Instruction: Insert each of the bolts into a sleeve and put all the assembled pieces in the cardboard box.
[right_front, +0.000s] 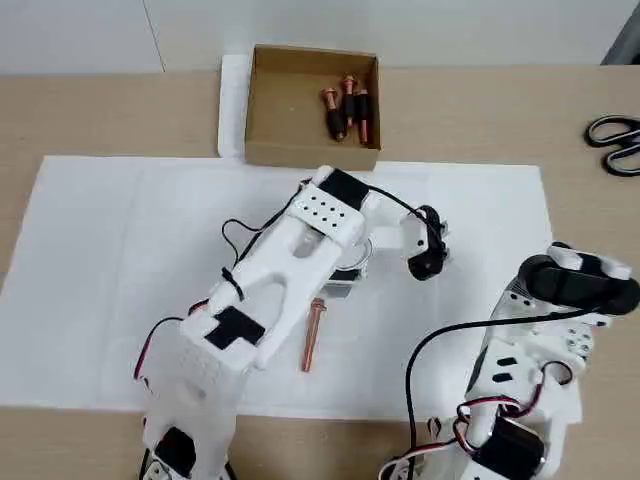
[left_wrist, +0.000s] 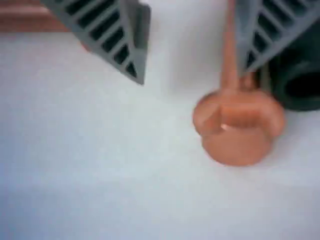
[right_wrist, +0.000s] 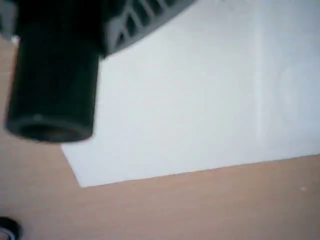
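Observation:
A copper bolt (left_wrist: 234, 127) lies on the white paper with its head toward the left wrist camera. Its shaft runs along one finger (left_wrist: 262, 37) of my open left gripper (left_wrist: 192, 72). A black sleeve (left_wrist: 300, 85) lies just beside that finger. In the high view a bolt (right_front: 313, 335) lies beside the left arm (right_front: 300, 260), whose gripper is hidden under it. My right gripper (right_wrist: 107, 35) is shut on another black sleeve (right_wrist: 52, 85), held near the paper's right edge, toward the back corner. The cardboard box (right_front: 262, 100) at the back holds three assembled pieces (right_front: 346, 110).
The white paper sheet (right_front: 120, 270) covers the middle of the wooden table. Scissors (right_front: 615, 145) lie at the far right edge. Cables hang off both arms, and the left arm's black wrist camera (right_front: 428, 248) juts out over the paper.

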